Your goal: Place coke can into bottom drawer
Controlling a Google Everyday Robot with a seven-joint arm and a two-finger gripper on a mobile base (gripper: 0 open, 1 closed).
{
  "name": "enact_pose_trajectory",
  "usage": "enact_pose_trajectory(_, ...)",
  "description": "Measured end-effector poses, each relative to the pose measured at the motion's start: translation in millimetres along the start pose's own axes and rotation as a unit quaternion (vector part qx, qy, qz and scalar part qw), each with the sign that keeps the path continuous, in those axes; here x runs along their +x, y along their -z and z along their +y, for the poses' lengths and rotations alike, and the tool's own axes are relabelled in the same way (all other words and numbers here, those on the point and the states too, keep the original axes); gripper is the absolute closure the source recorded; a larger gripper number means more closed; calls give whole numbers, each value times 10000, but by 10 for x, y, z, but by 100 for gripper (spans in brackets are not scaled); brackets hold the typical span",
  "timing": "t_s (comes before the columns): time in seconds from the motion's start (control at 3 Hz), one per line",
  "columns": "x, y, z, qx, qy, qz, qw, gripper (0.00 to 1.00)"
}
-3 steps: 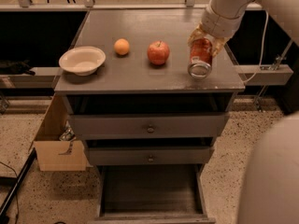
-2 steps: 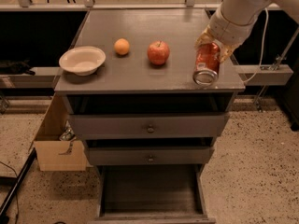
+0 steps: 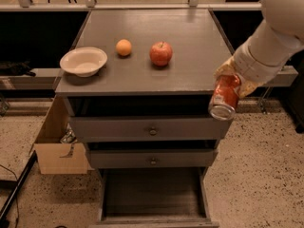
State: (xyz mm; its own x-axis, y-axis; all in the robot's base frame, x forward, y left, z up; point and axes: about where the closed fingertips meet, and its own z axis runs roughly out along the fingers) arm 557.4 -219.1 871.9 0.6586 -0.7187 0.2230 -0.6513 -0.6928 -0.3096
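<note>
The gripper is closed around the coke can and holds it tilted, just off the front right corner of the worktop. The bottom drawer is open, below the worktop.

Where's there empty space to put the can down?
The bottom drawer is pulled out and bare inside. On the cabinet top there's room right of the apple and behind the fruit. It's crowded along the front-left: bowl, orange, apple. The gripper holds the coke can off the cabinet's right edge.
</note>
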Motion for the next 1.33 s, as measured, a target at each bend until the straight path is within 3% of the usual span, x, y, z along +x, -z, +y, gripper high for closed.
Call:
enact_pose_trajectory(0.33,-330,-72,387,26,-404,-167,9990,100)
enact_pose_trajectory(0.67,-411,-175,510,-111,-404,-246,9988,100)
enact_pose_trajectory(1.0,-411,-175,510,-111,-404,-246,9988,100)
enact_pose_trajectory(1.33,-488,-379,490,-48,-579,-408,9975,100)
